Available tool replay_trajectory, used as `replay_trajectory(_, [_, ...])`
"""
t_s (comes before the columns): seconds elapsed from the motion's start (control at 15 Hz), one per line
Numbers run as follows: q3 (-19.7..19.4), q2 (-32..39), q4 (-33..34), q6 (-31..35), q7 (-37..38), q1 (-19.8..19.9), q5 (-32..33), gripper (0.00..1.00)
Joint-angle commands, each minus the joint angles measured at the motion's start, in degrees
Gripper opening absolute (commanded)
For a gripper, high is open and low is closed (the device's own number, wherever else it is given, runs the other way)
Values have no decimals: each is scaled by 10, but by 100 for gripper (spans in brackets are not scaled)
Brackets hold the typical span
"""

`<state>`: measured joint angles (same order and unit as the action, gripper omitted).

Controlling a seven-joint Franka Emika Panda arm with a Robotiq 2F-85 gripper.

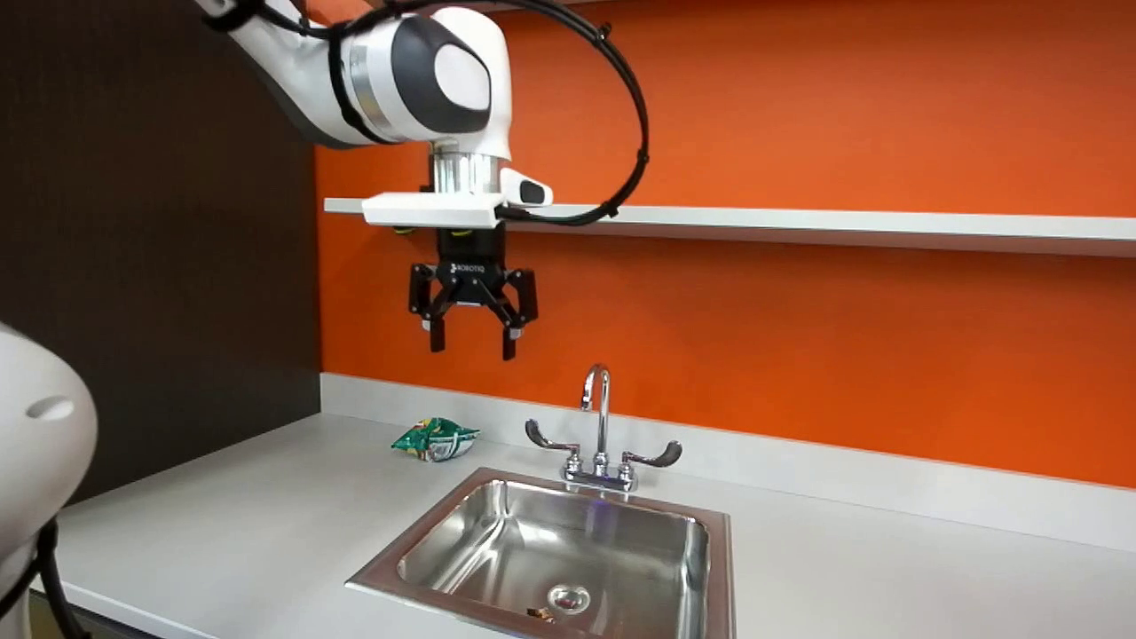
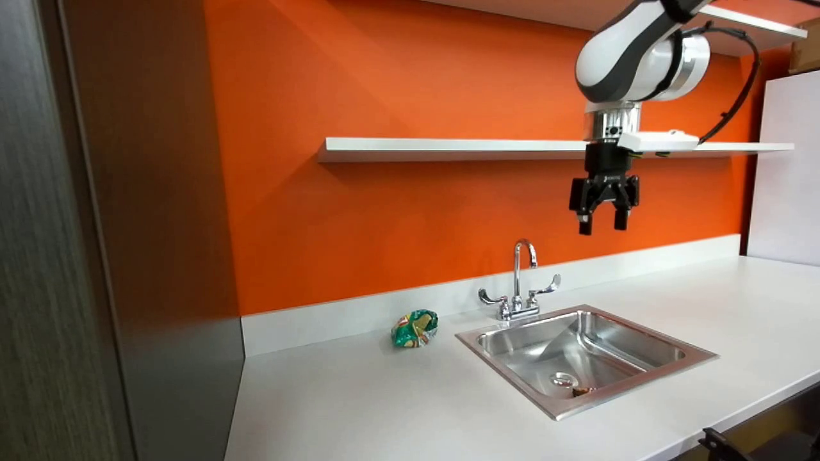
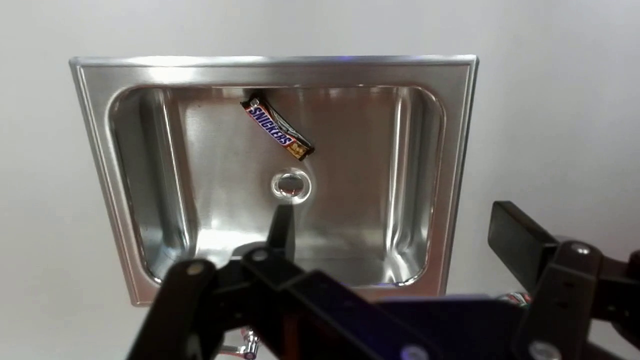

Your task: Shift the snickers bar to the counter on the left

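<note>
In an exterior view, a white rounded casing [image 1: 44, 435] is showing closest, near the front edge of the counter [image 1: 222, 524]. The steel sink [image 1: 419, 532] is sitting in the counter, between its front and back edges. Inside it, the Snickers bar [image 3: 278, 127] is lying slantwise, lettering facing up; one end is lying near the drain [image 3: 291, 185], the other is resting just beside the sink wall nearest the counter's front edge, and I cannot tell whether it is touching. In both exterior views only a small brown part of the bar is showing past the rim.

Well above the counter, the gripper [image 1: 473, 341] is hanging with its fingers [image 1: 508, 344] spread apart and pointing down. Behind the sink, the faucet [image 1: 603, 430] is standing by the counter's back edge. A crumpled green packet [image 1: 437, 439] is lying near that same edge, between the faucet and the back corner beside the dark panel [image 1: 169, 222]. The white backsplash [image 1: 799, 470] is running along the back edge. In an exterior view, a tall white panel [image 2: 785, 166] is standing at the counter's opposite end. Beyond, a white shelf [image 1: 799, 222] is crossing the orange wall [image 1: 799, 115].
</note>
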<state>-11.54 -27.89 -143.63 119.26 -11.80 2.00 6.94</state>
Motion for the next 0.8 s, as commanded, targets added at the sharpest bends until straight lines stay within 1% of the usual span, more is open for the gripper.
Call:
replay_trajectory(0.0, [-5, 67, -1, 61, -22, 24, 11, 100])
replay_trajectory(0.47, [-18, 198, -3, 185, -32, 51, 8, 100])
replay_trajectory(0.73, [-18, 270, 5, 250, -32, 64, 4, 100])
